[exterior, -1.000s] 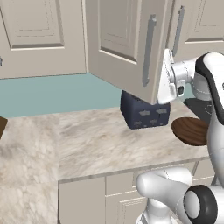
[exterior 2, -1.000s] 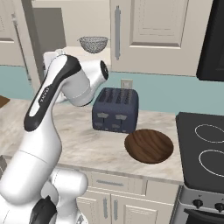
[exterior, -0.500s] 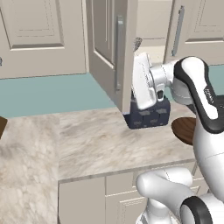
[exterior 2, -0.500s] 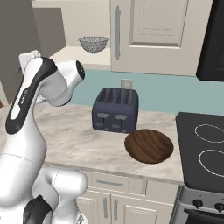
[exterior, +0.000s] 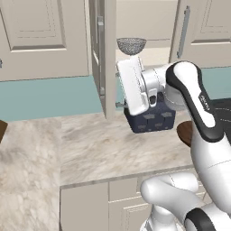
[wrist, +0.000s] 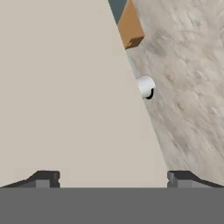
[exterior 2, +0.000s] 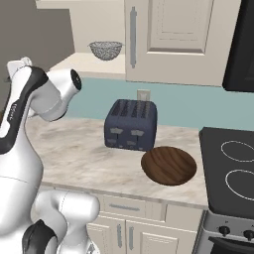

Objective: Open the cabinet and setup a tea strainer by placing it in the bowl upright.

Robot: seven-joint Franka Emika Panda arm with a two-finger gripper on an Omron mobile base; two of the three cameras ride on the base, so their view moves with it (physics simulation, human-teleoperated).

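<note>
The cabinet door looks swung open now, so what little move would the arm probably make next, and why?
Probably draw back from the door and lift toward the tea strainer. The cabinet door stands wide, the strainer sits uncovered on the shelf, the gripper is open and empty, and the bowl waits beside the toaster.

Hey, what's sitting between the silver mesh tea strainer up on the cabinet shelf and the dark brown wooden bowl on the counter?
In the right base view, the dark blue toaster stands between the silver mesh tea strainer above and the dark brown wooden bowl below it.
</note>
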